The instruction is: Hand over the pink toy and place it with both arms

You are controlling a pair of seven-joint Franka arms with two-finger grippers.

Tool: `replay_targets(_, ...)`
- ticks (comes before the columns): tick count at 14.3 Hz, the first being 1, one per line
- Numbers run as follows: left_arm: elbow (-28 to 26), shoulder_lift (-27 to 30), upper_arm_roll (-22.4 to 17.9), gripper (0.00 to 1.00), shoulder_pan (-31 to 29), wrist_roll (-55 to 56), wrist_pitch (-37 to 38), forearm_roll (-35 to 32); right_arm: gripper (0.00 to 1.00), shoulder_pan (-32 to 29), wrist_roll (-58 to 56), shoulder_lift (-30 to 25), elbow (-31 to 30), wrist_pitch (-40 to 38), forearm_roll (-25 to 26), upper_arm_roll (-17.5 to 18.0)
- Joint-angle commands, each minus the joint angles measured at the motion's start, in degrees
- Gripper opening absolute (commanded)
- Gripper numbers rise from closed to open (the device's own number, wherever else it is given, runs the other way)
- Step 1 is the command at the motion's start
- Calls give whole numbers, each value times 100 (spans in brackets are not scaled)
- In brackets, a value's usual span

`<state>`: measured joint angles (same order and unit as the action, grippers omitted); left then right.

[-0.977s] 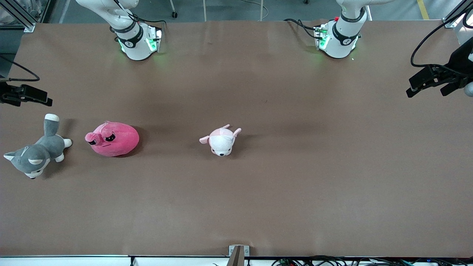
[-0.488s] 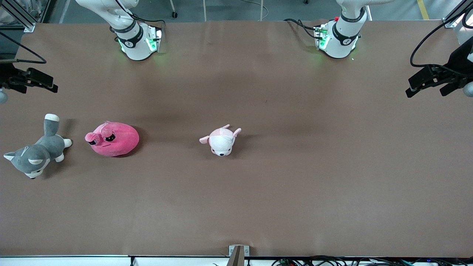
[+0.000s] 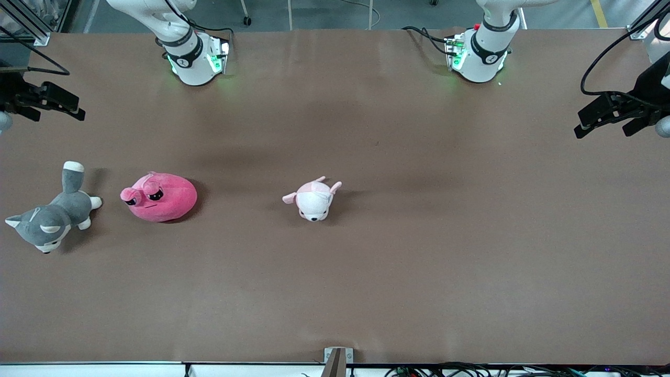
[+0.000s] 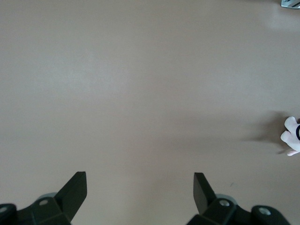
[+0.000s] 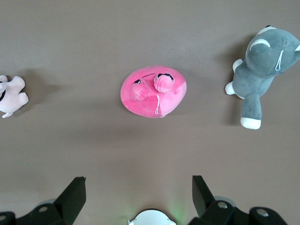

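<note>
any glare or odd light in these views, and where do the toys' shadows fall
Front view: green glow from the arm bases on the table, faint sheen near them; soft shadows hug the pink toy and white toy toward the left arm's end. Right wrist view: even light, green glint beside the right pincer. Left wrist view: pale, washed out.

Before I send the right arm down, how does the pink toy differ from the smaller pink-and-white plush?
The pink toy is hot pink all over; the pink-and-white plush is mostly white with pale pink. The pink toy is larger and a round blob; the plush has ears and limbs sticking out. The pink toy lies toward the right arm's end, the plush near mid-table. Both lie untouched on the table.
</note>
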<state>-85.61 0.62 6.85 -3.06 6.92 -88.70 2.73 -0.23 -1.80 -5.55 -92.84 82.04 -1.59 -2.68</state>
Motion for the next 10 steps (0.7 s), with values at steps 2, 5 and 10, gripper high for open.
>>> replay_targets(2, 97, -27, 18, 100, 7, 20, 54, -10, 100, 5, 101, -368, -252, 31, 62, -5)
replay_targets(5, 97, -27, 18, 100, 7, 20, 54, -10, 100, 32, 92, -377, -243, 66, 62, 4)
replay_targets(10, 97, -27, 27, 100, 7, 20, 54, -10, 100, 40, 92, -316, 20, 67, 53, 4)
